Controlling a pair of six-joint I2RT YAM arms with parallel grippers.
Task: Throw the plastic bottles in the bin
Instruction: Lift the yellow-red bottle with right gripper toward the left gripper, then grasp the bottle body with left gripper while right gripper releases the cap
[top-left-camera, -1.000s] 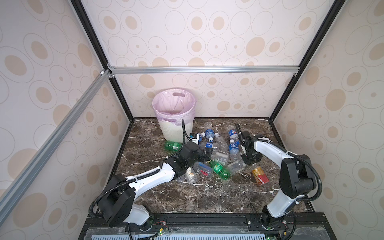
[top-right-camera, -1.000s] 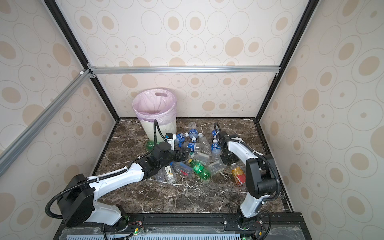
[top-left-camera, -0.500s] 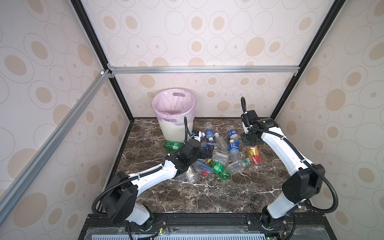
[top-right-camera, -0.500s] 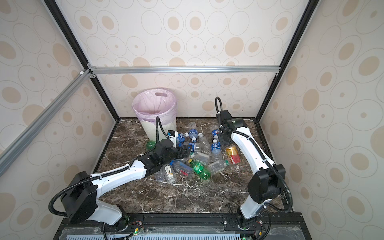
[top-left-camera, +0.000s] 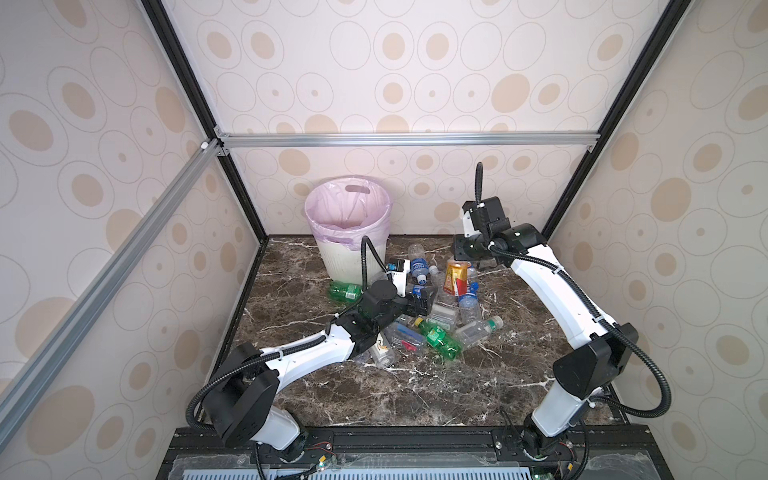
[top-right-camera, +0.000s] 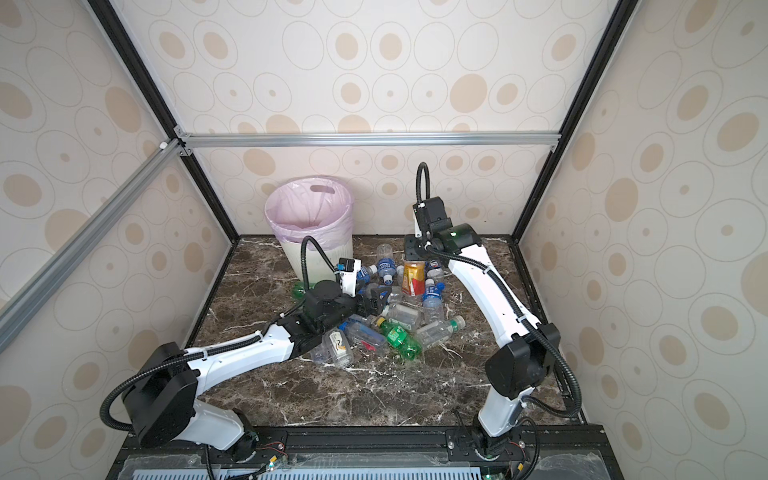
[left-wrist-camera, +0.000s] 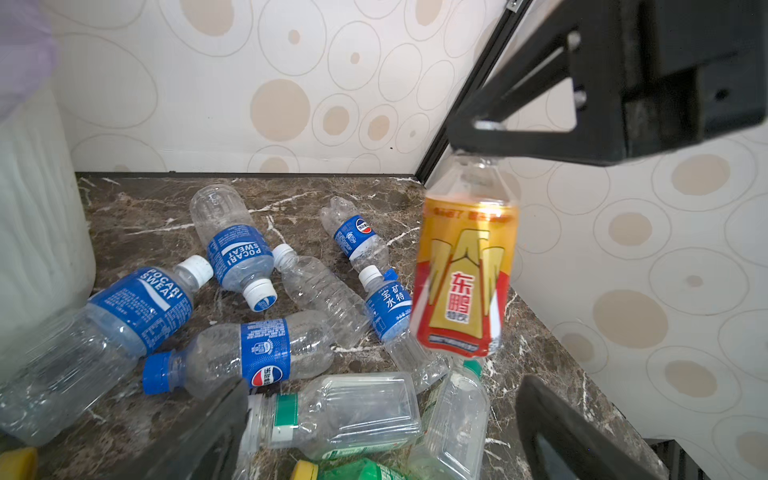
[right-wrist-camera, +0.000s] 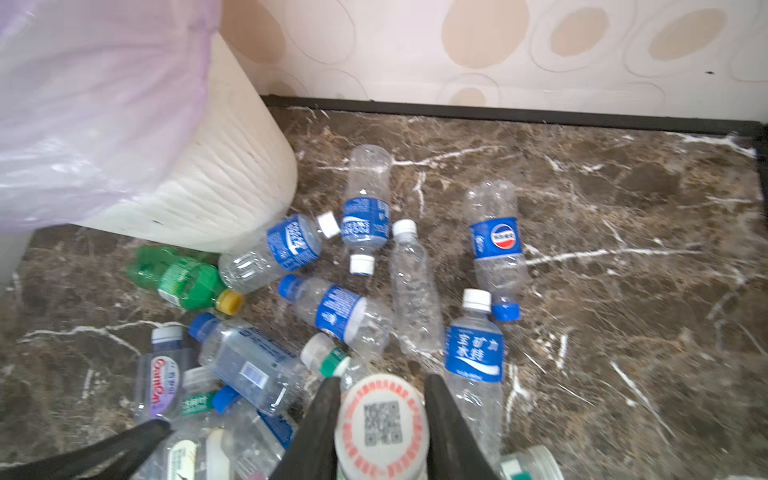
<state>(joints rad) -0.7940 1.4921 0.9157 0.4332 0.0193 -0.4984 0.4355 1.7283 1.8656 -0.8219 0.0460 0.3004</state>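
A: In both top views we see the bin (top-left-camera: 338, 264) (top-right-camera: 293, 262) at the back left of the marble tabletop (top-left-camera: 415, 395), the plastic bottles (top-left-camera: 473, 330) heaped just beside it.

B: We see the left gripper (left-wrist-camera: 384, 386) low over them, jaws wide, empty. The right gripper (right-wrist-camera: 382, 380) pinches a red-and-gold drink bottle (left-wrist-camera: 463, 282) by its neck, aloft.

A: The left wrist view and both top views show us that label; the right wrist view, just its white QR-code cap (right-wrist-camera: 380, 424).

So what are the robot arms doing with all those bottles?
The right hand grips a yellow-and-red labelled plastic bottle by its cap, dangling it above the pile of empty plastic bottles. The left hand is open, low over that pile. The held bottle isn't over the round white ribbed bin with the pink bag yet.
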